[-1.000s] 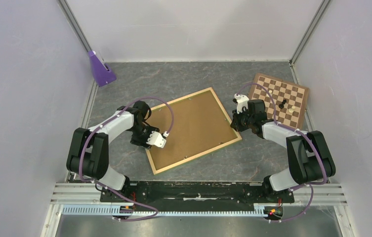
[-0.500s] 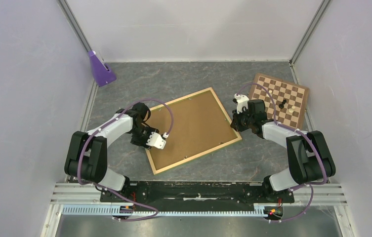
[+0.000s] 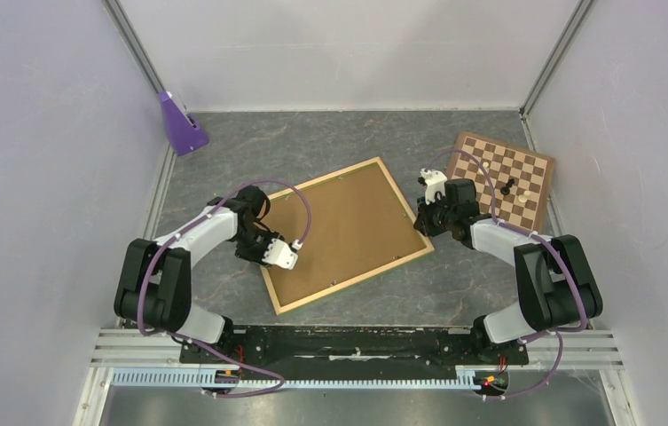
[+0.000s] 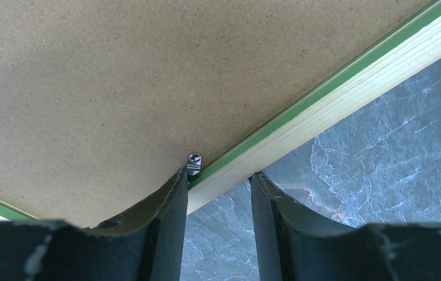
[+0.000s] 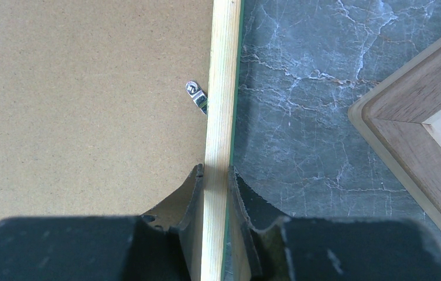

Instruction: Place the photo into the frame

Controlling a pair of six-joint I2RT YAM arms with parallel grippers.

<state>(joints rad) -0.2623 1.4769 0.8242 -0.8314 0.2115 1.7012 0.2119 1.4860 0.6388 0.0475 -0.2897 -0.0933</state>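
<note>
The frame point(image 3: 354, 280) is lying back-side up in the middle of the table point(image 3: 312, 142), with the brown hardboard backing point(image 3: 343, 232) sitting inside its rails. The photo doesn't show in any view, so no telling if it's under that panel.

Looks like the step is getting both arms onto opposite rails. The right gripper point(image 5: 216, 172) is pinched tight on its pale wood rail. The left gripper point(image 4: 219, 178) sits astride the other rail with its jaws partly spread, and it's hard to say if the pads are actually biting.

To do this well, the left one should land square on the wood and stay off the little metal clip point(image 4: 194, 163) right by its inner finger. If a lift or flip is coming, both sides should go up evenly so the backing doesn't slide out.

The top view gives the layout: frame angled between the arms, chessboard point(image 3: 503, 177) just beyond the right gripper, purple block point(image 3: 179, 124) in the far left corner. Only the wrist cams show the green strip along the rail and how the fingers sit.
</note>
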